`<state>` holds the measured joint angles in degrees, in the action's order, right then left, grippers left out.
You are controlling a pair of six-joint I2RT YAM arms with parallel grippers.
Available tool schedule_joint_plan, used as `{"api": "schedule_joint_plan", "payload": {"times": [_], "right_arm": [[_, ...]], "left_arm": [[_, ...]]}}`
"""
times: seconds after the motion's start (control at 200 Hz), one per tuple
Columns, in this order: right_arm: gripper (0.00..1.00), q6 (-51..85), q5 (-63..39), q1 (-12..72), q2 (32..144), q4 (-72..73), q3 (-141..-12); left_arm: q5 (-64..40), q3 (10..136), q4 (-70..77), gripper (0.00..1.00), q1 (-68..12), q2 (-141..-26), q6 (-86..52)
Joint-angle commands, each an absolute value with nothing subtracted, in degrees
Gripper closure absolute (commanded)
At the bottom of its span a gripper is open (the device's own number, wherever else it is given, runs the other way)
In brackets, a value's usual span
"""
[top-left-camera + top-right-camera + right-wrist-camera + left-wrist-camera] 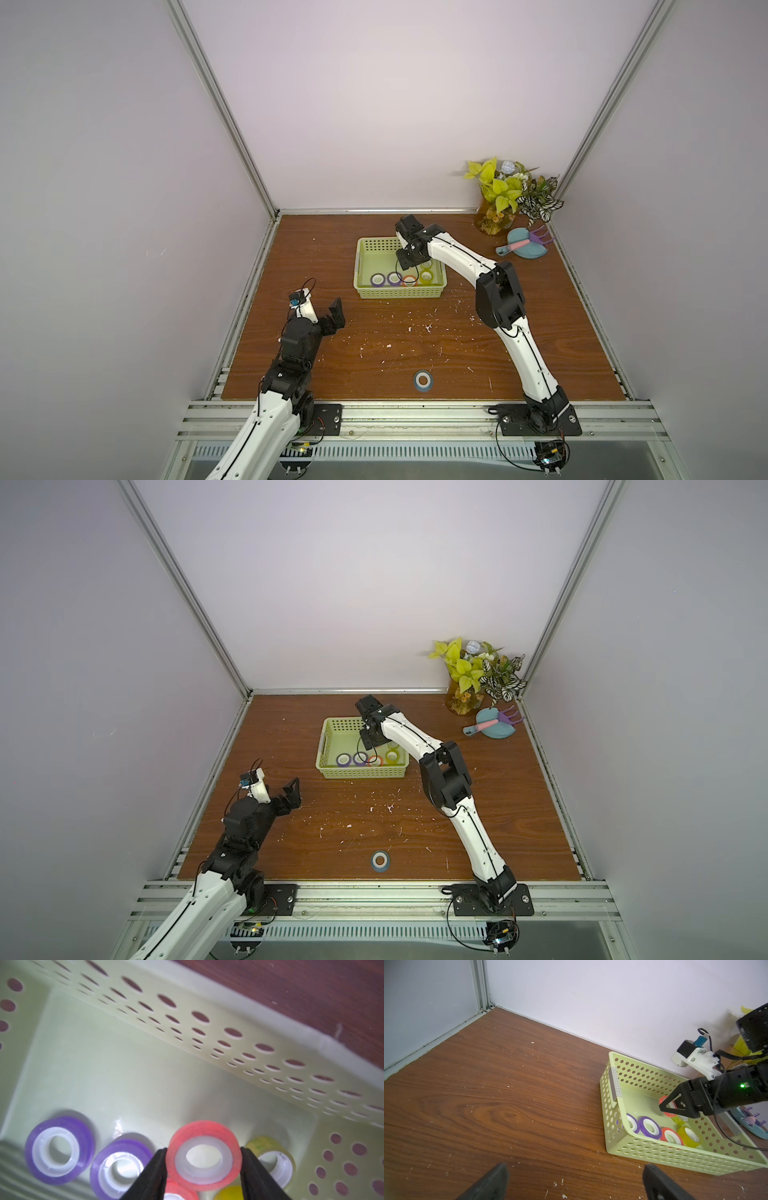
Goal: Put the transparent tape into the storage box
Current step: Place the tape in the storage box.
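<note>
The orange-red roll (207,1128) is between the opening fingers of the right gripper (203,1148), low inside the storage box (376,245), probably for release beside the five other rolls (60,1124) lying there. The blue-teal roll (423,380) lies at six o'clock of the box. The left gripper (575,1165), at eight o'clock, is spread wide and empty.

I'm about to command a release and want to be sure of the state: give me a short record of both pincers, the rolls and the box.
right pincer: opening around an orange-red roll, inside the storage box outline
left pincer: open, empty, above the table
resting in box: two purple rolls, two yellow rolls, another orange-red roll
outside box: blue-teal roll, on the table near the front edge
left to do: finish releasing orange-red roll, fetch blue-teal roll
</note>
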<state>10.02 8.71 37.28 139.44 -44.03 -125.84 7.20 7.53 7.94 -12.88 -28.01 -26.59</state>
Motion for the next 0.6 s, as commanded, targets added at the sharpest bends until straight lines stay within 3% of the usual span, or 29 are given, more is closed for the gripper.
{"api": "schedule_joint_plan", "payload": {"times": [0.0,0.35,0.595], "right_arm": [[0.43,9.76,8.53,36.84,139.42,-44.21,-128.52],[0.32,9.51,8.57,36.82,139.02,-46.96,-131.97],[0.23,8.79,8.97,36.55,131.32,-48.02,-129.08]], "left_arm": [[7.91,6.92,8.2,0.0,-12.17,-27.82,-26.76],[8.04,7.03,7.3,0.0,-12.19,-26.34,-26.63],[7.14,8.83,4.37,0.0,-12.2,-23.41,-26.01]]}}
